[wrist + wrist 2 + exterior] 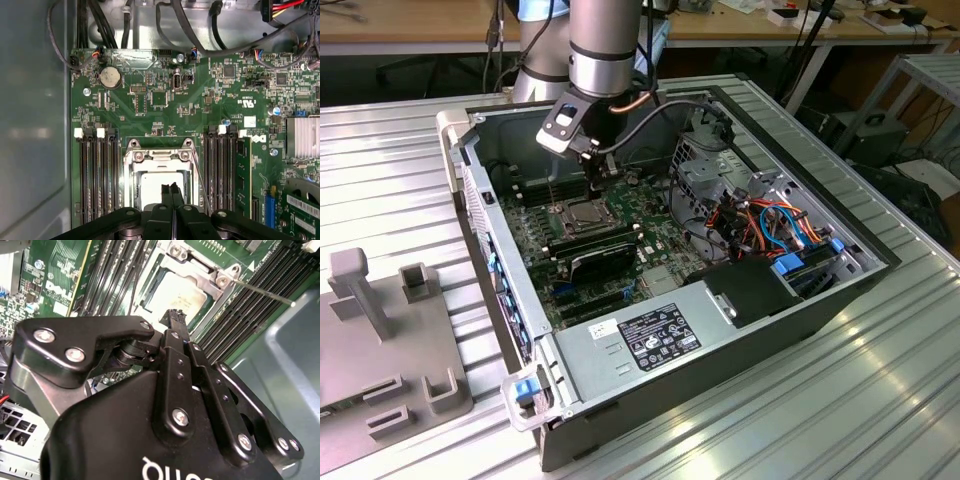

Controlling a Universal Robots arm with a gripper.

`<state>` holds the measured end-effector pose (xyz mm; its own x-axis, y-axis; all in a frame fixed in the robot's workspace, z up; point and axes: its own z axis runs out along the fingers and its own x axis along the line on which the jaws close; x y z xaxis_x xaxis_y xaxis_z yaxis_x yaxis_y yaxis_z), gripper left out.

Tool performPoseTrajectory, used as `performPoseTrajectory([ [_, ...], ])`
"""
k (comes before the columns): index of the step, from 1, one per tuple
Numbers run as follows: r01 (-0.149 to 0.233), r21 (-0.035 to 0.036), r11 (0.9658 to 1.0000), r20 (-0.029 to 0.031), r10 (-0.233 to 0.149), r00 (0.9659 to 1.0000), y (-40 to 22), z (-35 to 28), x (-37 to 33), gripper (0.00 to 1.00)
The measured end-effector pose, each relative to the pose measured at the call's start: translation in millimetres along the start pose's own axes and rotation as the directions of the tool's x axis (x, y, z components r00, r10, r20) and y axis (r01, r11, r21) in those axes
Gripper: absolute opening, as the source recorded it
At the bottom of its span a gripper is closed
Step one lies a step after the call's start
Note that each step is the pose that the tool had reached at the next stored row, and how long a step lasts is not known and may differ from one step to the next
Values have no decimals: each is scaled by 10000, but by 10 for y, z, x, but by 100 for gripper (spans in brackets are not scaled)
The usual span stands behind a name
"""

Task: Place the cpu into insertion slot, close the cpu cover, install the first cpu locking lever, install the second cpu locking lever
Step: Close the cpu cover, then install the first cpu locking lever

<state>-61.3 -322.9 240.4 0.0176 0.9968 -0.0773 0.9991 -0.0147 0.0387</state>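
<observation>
Pincer (171,189) over cpu (150,190); lever (262,291) seemingly free

Everything I'm working with sits on a ribbed silver metal table (840,400). Directly on it are the open PC case (740,355) and, just beside it on the exterior view's left, a grey fixture plate (410,340) with upright blocks.

Open computer case (772,338) sits on the table (880,410); fixture block (390,350) lies beside it at the exterior view's left. Motherboard (165,110) lies flat inside. The cpu (150,189) sits in the insertion slot (128,172), the cpu cover (159,156) down over its edges. Memory slots (97,175) flank both sides. Gripper (171,190) is directly above the cpu.
</observation>
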Motion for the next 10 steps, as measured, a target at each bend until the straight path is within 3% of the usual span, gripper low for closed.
performPoseTrajectory([
  [10,0,4,10000,-16,0,10000,-19,12,0,11],
])
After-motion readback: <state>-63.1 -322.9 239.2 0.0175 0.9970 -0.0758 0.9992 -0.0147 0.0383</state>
